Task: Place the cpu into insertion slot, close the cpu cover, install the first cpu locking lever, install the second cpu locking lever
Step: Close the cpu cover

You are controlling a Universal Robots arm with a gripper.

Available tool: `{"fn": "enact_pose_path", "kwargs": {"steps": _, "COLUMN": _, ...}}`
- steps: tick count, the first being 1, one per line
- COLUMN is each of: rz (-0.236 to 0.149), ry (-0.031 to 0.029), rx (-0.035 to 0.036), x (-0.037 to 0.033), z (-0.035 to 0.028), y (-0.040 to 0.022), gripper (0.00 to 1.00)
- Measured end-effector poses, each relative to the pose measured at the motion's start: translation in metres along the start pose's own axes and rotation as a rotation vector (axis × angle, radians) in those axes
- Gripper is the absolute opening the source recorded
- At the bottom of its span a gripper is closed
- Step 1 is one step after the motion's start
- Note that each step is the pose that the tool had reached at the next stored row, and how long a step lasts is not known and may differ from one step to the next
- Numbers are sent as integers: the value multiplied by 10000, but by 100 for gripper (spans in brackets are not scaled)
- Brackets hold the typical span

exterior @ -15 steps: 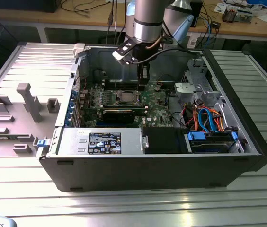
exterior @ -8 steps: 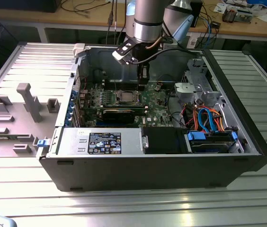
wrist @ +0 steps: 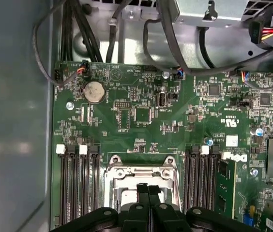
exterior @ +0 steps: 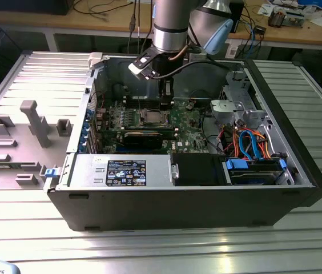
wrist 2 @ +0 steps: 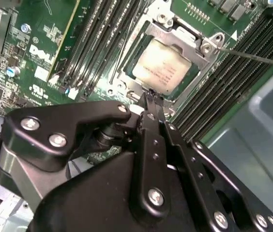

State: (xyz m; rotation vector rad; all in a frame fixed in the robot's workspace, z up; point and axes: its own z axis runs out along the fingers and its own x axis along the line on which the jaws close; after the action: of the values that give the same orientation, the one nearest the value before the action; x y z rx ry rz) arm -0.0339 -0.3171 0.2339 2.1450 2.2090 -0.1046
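Now the gripper point(wrist 2: 148, 99) fingers are pressed together, tips just beside the cover point(wrist 2: 208, 48) framing the cpu point(wrist 2: 163, 70).

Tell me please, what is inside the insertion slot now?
The cpu lies in the insertion slot, framed by the cpu cover. The slot's floor under the chip is covered, and the gripper hides one edge.

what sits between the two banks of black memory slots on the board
The insertion slot with the cpu seated in it, in both wrist views.

Open computer case point(exterior: 178, 202), green motherboard point(wrist: 102, 130)
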Motion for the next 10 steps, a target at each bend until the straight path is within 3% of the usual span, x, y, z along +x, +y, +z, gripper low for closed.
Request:
{"fn": "enact_pose_path", "kwargs": {"steps": 2, "rz": -1, "ry": 0, "rx": 26, "x": 4, "z": 14, "y": -95, "gripper": 11}}
{"fn": "enact_pose_path", "kwargs": {"steps": 4, "rz": -4, "ry": 3, "rx": 57, "x": 6, "z": 24, "y": -143, "gripper": 11}}
{"fn": "enact_pose_path", "kwargs": {"steps": 10, "rz": -4, "ry": 2, "rx": 56, "x": 5, "z": 30, "y": -148, "gripper": 11}}
